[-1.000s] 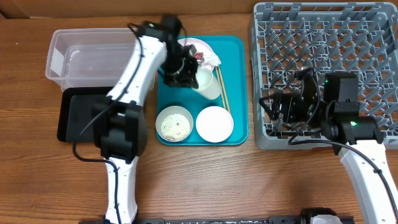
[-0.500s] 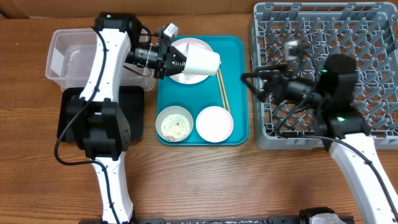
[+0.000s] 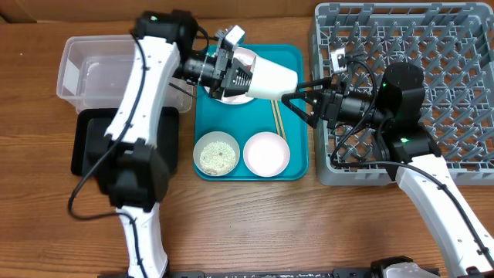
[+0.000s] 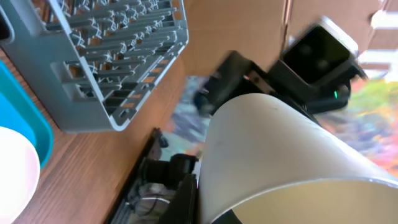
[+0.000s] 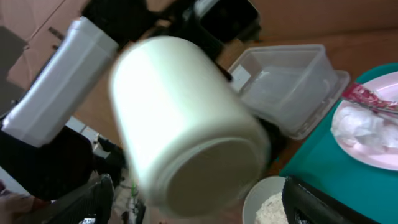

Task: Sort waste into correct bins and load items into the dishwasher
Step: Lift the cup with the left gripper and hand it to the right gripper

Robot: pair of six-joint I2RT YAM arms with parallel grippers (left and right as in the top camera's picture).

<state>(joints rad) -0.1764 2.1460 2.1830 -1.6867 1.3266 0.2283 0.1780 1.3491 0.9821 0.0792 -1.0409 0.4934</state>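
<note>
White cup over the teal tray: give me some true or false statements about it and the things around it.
1. The left gripper holds the white cup on its side above the teal tray. True.
2. The right gripper is shut on the cup. False: its jaws stand open beside the cup's base.
3. One white bowl holds rice. True.
4. The chopsticks are in the right gripper. False: they lie on the tray.

Teal tray [image 3: 297, 158] flat on brown wooden table [image 3: 309, 224], centre of scene.
</note>
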